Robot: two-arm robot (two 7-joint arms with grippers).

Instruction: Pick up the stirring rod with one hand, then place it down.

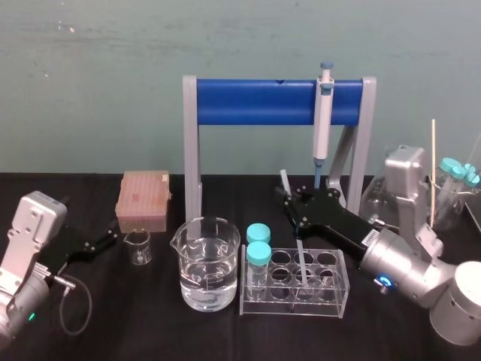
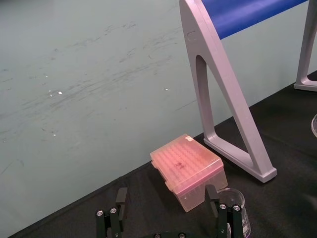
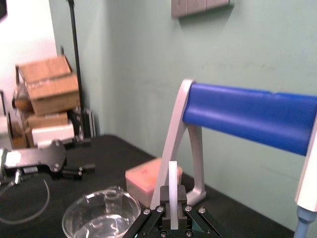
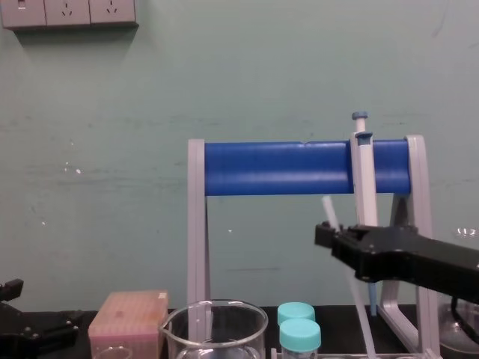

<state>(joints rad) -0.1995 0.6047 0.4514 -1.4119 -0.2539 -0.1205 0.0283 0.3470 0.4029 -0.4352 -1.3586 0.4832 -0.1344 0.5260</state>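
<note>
Presently the rod (image 1: pixel 301 259) is off the table, pinched in the right gripper (image 1: pixel 288 201), whose jaws are narrowed tight on it well above its middle. It hangs tilted. Its upper end leans left toward the stand (image 1: pixel 255 101), and its lower end dips among the open wells of the rack (image 1: pixel 293 289); I cannot tell whether it touches the bottom. In the right wrist view the rod (image 3: pixel 172 191) stands straight up between the fingers.

Two capped tubes (image 1: pixel 258 244) fill the rack's left end, apart from the rod. The beaker (image 1: pixel 207 263) stands just beside that end. Behind the gripper the pipette (image 1: pixel 323 113) hangs from the stand's blue bar, near the rod's top.

Bare table (image 1: pixel 150 323) lies in front of the rack and beaker. The left gripper (image 1: pixel 113 237) sits parked at the table's left edge, fingers spread wide, near a small beaker (image 1: pixel 137 247) and a pink box (image 1: pixel 144 199).
</note>
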